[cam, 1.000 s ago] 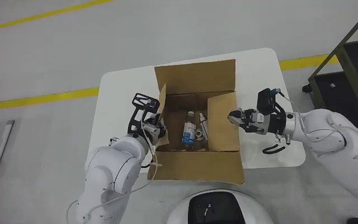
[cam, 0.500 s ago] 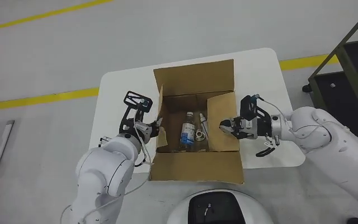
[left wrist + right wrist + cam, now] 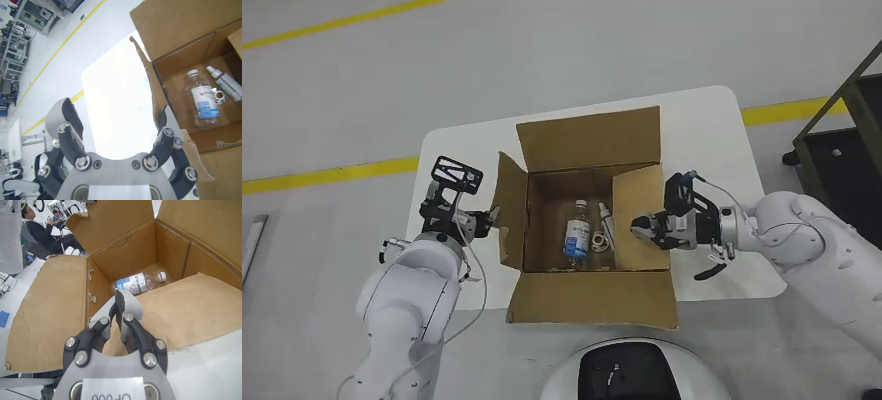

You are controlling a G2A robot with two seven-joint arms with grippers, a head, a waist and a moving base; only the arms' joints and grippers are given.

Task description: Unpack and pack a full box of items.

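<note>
An open cardboard box (image 3: pixel 592 150) stands on the white table (image 3: pixel 712 130). On its floor lie a clear bottle with a blue and white label (image 3: pixel 578 237) (image 3: pixel 203 100) (image 3: pixel 136 283), a white spray bottle (image 3: pixel 605 225) (image 3: pixel 223 83) and a metal ring (image 3: pixel 219 94). My left gripper (image 3: pixel 487 222) (image 3: pixel 116 106) is open just outside the box's left flap (image 3: pixel 510 215), one finger against the flap's edge. My right gripper (image 3: pixel 639 225) (image 3: pixel 118 294) is shut, its tips at the inner edge of the right flap (image 3: pixel 642 230), which leans over the box's inside.
The near flap (image 3: pixel 592 295) lies folded out toward me and the far flap (image 3: pixel 592 135) stands up. Bare table shows to the left and right of the box. A dark green metal rack (image 3: pixel 842 130) stands off the table's right side.
My left arm has drawn away to the left and the left flap has swung outward, opening the box wider. My right gripper has moved down a little at the right flap.
</note>
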